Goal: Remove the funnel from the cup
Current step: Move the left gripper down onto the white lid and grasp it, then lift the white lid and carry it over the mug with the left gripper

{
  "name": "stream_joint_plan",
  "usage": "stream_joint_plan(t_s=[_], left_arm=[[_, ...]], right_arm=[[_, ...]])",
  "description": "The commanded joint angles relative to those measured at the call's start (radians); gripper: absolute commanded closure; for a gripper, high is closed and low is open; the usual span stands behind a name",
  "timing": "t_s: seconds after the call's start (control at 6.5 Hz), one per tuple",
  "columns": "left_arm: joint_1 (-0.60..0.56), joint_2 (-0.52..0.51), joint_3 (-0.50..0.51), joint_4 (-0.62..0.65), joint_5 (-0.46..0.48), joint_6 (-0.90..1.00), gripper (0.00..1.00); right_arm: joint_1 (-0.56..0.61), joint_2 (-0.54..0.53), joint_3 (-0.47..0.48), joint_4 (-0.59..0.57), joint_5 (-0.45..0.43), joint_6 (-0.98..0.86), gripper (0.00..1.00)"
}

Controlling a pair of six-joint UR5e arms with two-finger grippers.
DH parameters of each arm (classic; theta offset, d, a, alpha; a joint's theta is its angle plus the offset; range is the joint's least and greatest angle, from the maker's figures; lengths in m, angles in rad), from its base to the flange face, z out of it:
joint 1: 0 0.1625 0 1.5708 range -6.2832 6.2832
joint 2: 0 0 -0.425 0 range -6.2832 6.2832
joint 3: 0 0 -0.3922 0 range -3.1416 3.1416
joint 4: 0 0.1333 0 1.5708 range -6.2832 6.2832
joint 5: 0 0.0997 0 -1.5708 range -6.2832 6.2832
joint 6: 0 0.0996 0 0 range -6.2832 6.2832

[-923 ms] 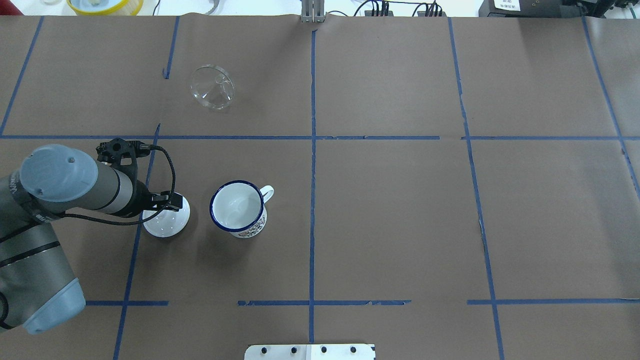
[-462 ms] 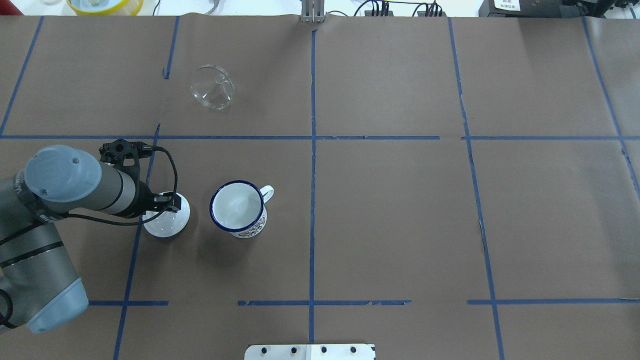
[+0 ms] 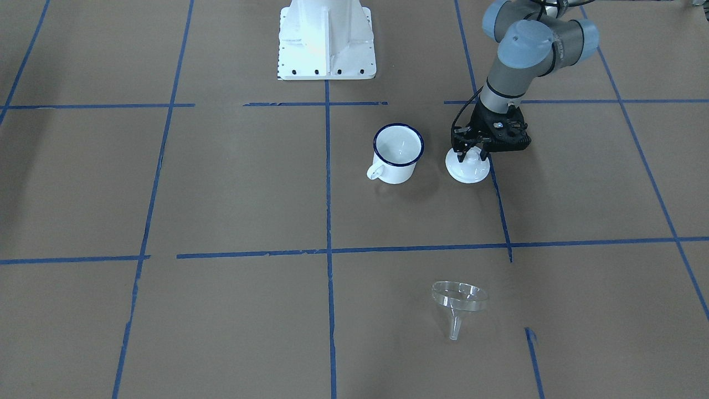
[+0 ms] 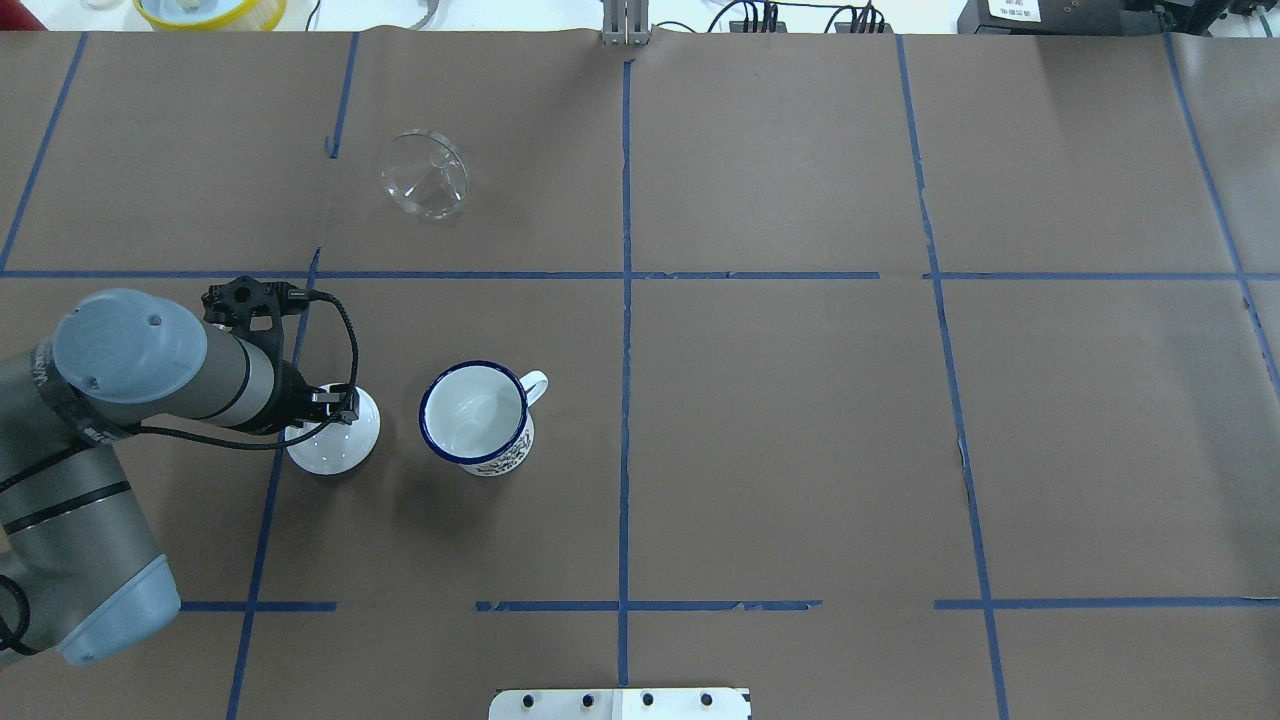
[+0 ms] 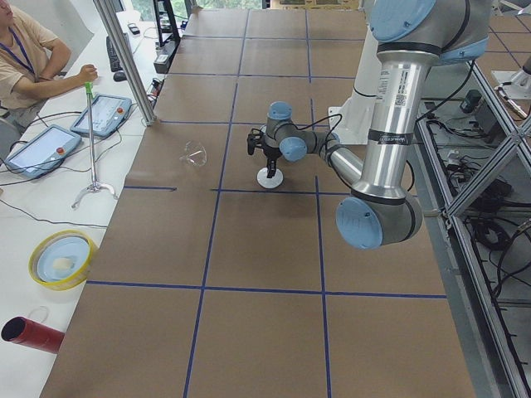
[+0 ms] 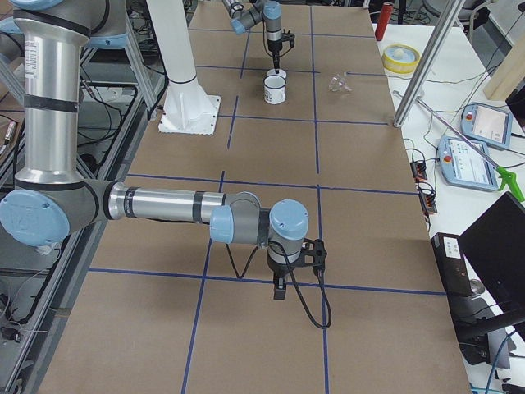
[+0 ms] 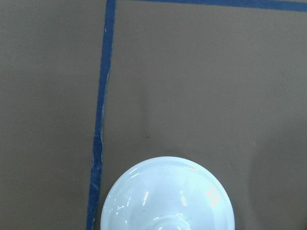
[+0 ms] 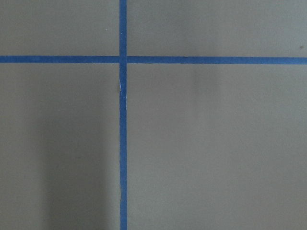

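On the far left field of the brown paper-covered table (image 4: 800,450), the small clear plastic funnel (image 4: 424,187) lies on its side, spout away from the robot, well apart from the empty white enamel cup with dark blue rim (image 4: 475,415). The left gripper (image 3: 471,151), the nearer, hangs over a white domed lid (image 4: 335,445), with the funnel ahead of it. The right gripper (image 6: 280,289) is far off. The left's fingers are partly open and closing, the right's wide open.

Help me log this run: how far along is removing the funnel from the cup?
Done: the funnel lies on the table, well apart from the empty cup. In hand: the left gripper sits over the white lid, jaws by its knob. Left: nothing visible.
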Motion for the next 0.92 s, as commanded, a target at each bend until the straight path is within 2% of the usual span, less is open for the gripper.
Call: stream_joint_plan(t_s=[0.0,0.15,0.31,0.62,0.77], left_arm=[[-0.006,0.001,-0.011,0.003,0.000,0.002,1.00],[-0.010,0.001,-0.026,0.004,-0.001,0.005,1.00],[-0.018,0.008,-0.087,0.024,-0.006,0.012,1.00],[-0.064,-0.004,-0.254,0.216,-0.012,0.015,1.00],[-0.064,-0.060,-0.325,0.345,-0.014,0.015,1.00]], right_arm=[[0.000,0.000,-0.001,0.000,0.000,0.000,0.00],[0.000,0.000,0.000,0.000,0.000,0.000,0.00],[0.000,0.000,-0.001,0.000,0.000,0.000,0.00],[0.000,0.000,0.000,0.000,0.000,0.000,0.00],[0.000,0.000,0.000,0.000,0.000,0.000,0.00]])
